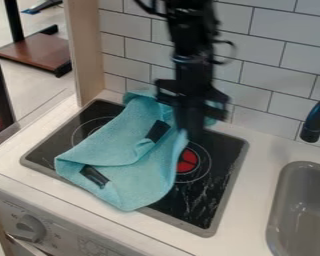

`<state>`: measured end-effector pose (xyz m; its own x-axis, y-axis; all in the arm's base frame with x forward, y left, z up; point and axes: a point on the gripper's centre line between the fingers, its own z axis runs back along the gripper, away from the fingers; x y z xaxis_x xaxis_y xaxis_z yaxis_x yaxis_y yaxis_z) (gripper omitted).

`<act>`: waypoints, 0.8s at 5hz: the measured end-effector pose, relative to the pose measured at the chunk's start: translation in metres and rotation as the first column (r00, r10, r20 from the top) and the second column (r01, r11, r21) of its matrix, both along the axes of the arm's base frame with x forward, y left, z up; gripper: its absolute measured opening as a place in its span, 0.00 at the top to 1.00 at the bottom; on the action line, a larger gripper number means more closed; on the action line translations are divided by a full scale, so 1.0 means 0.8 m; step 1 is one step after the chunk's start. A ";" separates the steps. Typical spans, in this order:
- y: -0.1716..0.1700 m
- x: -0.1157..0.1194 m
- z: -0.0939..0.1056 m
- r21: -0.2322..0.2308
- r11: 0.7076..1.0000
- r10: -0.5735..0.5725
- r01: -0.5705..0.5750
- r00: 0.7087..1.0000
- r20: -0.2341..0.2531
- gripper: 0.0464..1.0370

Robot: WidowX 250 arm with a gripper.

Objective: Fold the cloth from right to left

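Got teal cloth (126,142) rumpled, partly folded across black stovetop (216,185), reaching past its back edge. Got tool (193,131) pointing down at cloth's back right part — blurred, can't tell open or closed. Also see grey sink (281,200) — right of stovetop.

One cloth (146,175), one stovetop (219,172), one sink (277,200), one tap (315,120) and one knob (30,228) show.
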<state>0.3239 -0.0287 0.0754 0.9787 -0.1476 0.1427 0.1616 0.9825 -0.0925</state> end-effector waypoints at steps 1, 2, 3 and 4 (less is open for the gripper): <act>0.051 0.001 -0.001 -0.036 0.998 0.055 -0.054 0.998 0.021 1.00; 0.097 -0.005 -0.026 -0.033 0.994 0.101 -0.102 0.995 -0.022 1.00; 0.124 -0.007 -0.040 -0.006 0.993 0.113 -0.114 0.993 -0.038 1.00; 0.136 -0.009 -0.055 0.030 0.992 0.122 -0.120 0.991 -0.056 1.00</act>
<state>0.3164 0.0803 0.0317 0.9961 -0.0304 0.0831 0.0364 0.9968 -0.0717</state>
